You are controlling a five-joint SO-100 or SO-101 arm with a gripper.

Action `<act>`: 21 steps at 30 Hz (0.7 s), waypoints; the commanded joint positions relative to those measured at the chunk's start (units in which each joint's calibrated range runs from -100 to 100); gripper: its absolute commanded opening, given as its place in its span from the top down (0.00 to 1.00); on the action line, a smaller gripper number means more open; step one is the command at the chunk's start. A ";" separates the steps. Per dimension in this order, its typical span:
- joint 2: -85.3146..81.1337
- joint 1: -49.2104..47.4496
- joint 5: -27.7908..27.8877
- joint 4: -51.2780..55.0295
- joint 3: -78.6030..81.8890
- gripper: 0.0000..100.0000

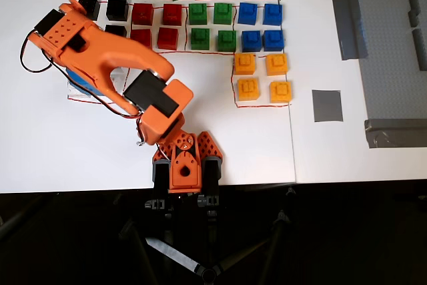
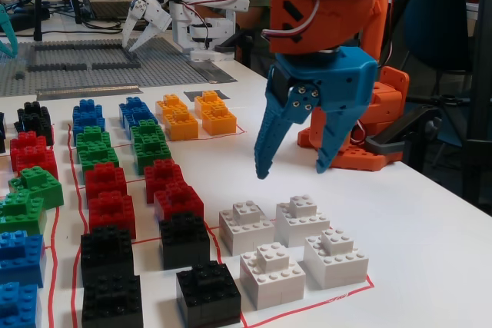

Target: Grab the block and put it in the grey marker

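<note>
Block (image 2: 247, 226) w/ 3 other white ones below claw (image 2: 296, 167); claw released, empty; clear table to right

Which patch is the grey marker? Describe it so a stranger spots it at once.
In the overhead view, find the four orange bricks at the right end of the brick grid. The grey marker lies flat just right of them, alone. It is a small plain square, unlike the long tape strips nearby.

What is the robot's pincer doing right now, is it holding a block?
Pincer: open, holding nothing, hanging above the white blocks.
</note>
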 commanded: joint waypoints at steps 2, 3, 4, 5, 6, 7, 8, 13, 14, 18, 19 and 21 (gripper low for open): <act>-1.46 -0.71 -0.98 -2.59 0.02 0.73; -1.02 -0.71 -1.03 -3.24 0.38 0.73; -0.68 -0.71 -1.17 -3.82 0.56 0.73; -0.33 -0.71 -1.27 -4.39 0.74 0.73; -0.07 -0.71 -1.37 -4.88 0.83 0.73; 0.01 -0.71 -1.47 -5.28 0.93 0.72; 0.01 -0.79 -1.47 -5.77 1.11 0.72; 0.19 -1.96 -1.51 -7.57 2.74 0.72; 0.19 -2.21 -1.51 -7.81 3.01 0.72; 0.70 -2.79 -1.66 -8.14 3.19 0.72; 0.79 -2.87 -1.71 -8.14 3.10 0.72; 1.05 -3.29 -1.71 -8.14 3.01 0.72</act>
